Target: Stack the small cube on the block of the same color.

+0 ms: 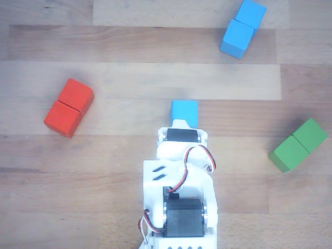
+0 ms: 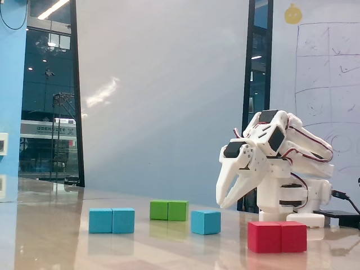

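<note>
The white two-finger gripper (image 2: 224,205) hangs folded near its base, fingers closed and holding nothing. The small light-blue matte cube (image 2: 205,222) sits on the wooden table (image 1: 119,78) just ahead of and below the fingertips, not touched. In the other view the light-blue elongated block (image 1: 243,27) lies well beyond the cube, up and to the right, its long axis slanted.

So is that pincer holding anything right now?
No. The pincer hangs empty above the table, and the small blue cube sits untouched below it.
</note>
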{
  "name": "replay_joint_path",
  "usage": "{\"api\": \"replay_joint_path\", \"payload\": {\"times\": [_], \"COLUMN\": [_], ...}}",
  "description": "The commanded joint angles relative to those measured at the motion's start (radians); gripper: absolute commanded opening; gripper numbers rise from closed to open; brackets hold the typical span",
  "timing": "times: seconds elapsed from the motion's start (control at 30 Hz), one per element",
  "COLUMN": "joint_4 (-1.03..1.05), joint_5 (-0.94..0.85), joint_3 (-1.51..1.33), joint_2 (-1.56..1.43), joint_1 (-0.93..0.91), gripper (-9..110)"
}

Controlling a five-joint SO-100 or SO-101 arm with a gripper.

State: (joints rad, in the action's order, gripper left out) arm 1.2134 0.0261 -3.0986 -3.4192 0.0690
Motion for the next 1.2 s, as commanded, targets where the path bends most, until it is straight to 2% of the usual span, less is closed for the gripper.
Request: {"api": "replay_joint_path", "payload": {"times": [0.0,0.6,0.77,1.07,1.17], "joint_4": [-0.002,0.009,0.011,0.015,0.074], "joint_5": [0.0,-0.009,-0.009,-0.009,-0.008], "joint_3": [0.026,0.091,0.362,1.003,1.178], "joint_2": [-0.028,-0.015,0.135,0.793,0.98], "joint_1": [0.012,0.084,0.091,-0.003,-0.005], "gripper": [0,1,1,1,1]}}
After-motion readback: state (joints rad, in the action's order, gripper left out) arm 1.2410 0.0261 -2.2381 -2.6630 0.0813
